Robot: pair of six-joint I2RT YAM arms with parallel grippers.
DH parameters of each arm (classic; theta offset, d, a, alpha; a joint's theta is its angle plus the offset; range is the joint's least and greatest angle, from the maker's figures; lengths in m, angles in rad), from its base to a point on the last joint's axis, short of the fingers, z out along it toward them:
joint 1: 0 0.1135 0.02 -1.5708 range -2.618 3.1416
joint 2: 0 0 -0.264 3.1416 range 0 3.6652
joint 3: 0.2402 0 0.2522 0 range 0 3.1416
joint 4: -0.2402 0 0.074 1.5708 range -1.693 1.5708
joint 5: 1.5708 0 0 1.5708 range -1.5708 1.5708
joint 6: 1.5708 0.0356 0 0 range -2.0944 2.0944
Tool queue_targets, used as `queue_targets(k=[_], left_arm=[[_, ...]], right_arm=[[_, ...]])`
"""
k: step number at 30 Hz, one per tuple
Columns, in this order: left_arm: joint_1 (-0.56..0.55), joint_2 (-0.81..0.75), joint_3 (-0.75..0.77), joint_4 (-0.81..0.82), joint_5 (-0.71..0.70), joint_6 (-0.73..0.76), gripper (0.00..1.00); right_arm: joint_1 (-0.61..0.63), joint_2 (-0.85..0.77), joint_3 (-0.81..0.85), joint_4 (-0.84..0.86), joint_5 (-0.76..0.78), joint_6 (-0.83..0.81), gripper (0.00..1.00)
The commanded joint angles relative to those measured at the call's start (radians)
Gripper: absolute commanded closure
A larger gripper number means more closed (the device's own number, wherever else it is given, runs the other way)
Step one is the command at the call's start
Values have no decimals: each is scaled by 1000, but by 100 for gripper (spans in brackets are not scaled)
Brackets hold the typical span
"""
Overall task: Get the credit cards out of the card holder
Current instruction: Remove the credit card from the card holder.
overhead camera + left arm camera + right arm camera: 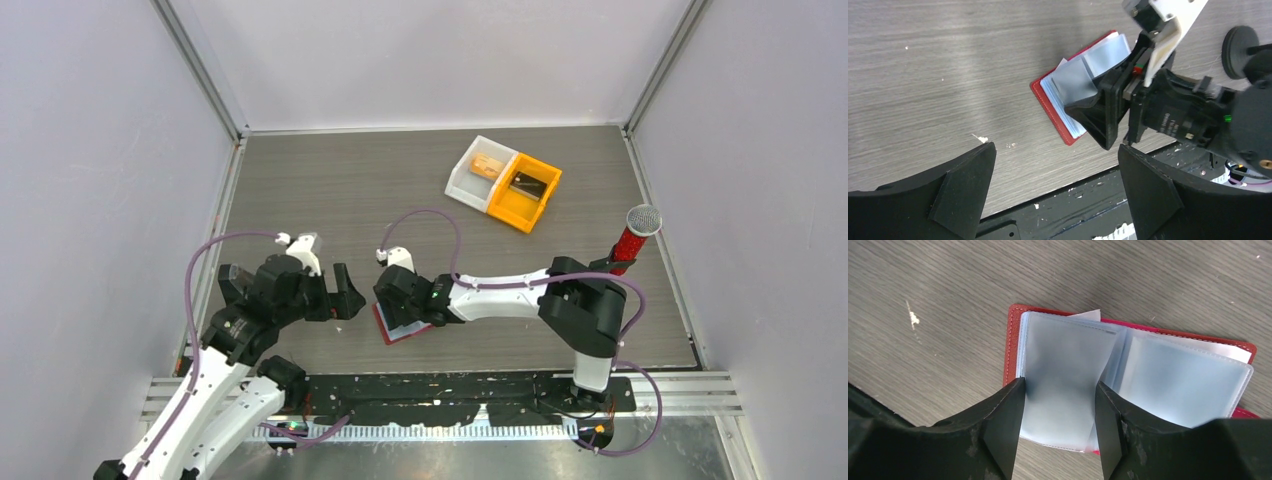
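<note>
**Top external view.** The card holder [392, 331] lay flat and open close to the near edge of the table [330, 190], a little left of its middle. The right gripper [405, 303] was lowered directly over the card holder and hid most of it. The left gripper [340, 297] hung just beside it, toward the left edge. Toward the far edge, right of the middle, a white bin [470, 183] and an orange bin [540, 190] sat touching each other. An orange-tan credit card [488, 166] lay in the white bin. The orange bin held a dark item that we could not identify. A red cylinder with a grey mesh head [633, 238] stood at the right edge.

**Left wrist view.** The left gripper's jaws were spread wide and held nothing. The card holder's red cover [1047, 106] rested on the table beyond them. One black finger [1100, 112] of the right gripper was down on the card holder's pale leaves [1075, 80], one of which curled upward.

**Right wrist view.** The jaws were partly apart and straddled one translucent leaf [1063, 370]. The side edges of this leaf met the inner faces of both fingers [1004, 432]. We saw no card inside any of the leaves that showed.
</note>
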Motion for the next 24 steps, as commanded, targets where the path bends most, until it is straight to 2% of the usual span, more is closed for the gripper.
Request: queue_targets(k=[1,8,14,21,24], left_arm=[[-1,34,-22,37,40,-20,5],[-2,80,-53,72,99,-49,13],[-2,88,-80,102,113,-62,16],[-2,141,-129,173,152,-107,23],[-3,169,-141,194,140,-119,25]], right_arm=[[-5,-70,-49,116,-57,48,42],[-21,-102,-93,169,-79,77,45],[-58,-145,-197,327,-162,132,44],[-109,-163,-316,538,-293,193,48],[-124,-170,-349,575,-321,206,51]])
